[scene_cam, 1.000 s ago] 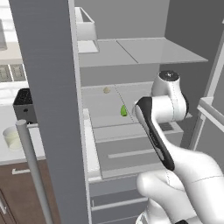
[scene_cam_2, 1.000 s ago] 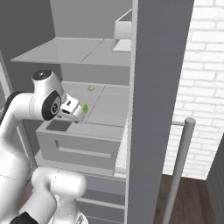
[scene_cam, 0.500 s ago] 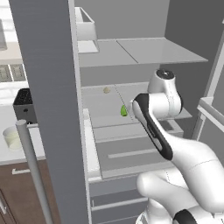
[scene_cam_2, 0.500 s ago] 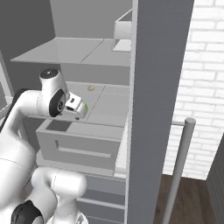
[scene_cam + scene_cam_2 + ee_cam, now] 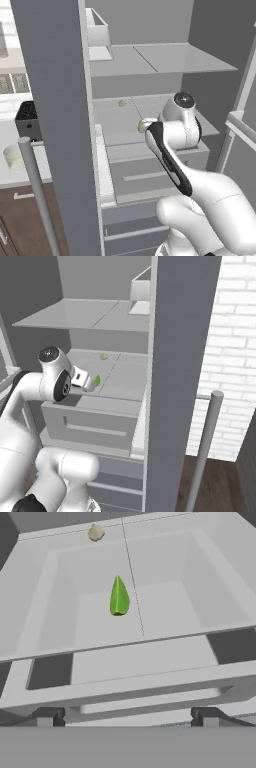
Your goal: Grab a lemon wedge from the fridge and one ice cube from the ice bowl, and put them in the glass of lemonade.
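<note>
The fridge stands open. The lemon wedge, a small yellow-green piece, lies on the lower shelf above a pulled-out drawer. It also shows in the base views as the lemon wedge. My gripper is open and empty, with its fingertips wide apart, and points at the wedge from just in front of it. From the right, the gripper sits close beside the wedge without touching it. The glass of lemonade stands on the counter at far left.
A small beige lump lies farther back on the same shelf. A white bin sits on the inside of the fridge door. The door's long bar handle rises at left, beside a dark boxy appliance on the counter. A brick wall is at right.
The hand has edged a little closer to the lemon wedge, with the wrist turning slightly. The wedge and the lump have not moved, and the jaws stay open.
</note>
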Controlling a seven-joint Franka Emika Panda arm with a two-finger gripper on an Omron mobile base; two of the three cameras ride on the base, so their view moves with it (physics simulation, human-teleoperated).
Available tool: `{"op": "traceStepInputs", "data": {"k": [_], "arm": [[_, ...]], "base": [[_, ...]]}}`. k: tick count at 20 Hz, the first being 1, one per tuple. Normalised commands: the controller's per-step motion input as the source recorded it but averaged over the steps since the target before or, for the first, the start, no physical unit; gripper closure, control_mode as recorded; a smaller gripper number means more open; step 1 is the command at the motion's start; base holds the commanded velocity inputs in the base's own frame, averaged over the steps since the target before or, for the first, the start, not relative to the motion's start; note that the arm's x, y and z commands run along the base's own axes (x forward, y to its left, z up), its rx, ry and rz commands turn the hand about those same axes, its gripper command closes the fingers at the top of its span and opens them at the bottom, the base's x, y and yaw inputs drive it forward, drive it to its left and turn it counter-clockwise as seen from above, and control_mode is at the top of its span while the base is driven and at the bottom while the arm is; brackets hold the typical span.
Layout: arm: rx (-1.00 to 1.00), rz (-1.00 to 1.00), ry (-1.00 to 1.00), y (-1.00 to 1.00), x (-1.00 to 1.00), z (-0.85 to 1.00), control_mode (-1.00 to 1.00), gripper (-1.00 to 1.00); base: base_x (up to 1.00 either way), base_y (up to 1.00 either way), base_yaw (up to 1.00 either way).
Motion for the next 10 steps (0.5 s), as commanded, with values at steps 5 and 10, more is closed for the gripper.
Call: {"op": "traceStepInputs", "data": {"k": [5,10], "arm": [[0.0,0.0,0.03,0.0,0.68,0.0,-1.0,-1.0],[0.0,0.0,0.03,0.0,0.55,-0.05,-1.0,-1.0]], "base": [[0.0,0.0,0.0],[0.0,0.0,0.0]]}}
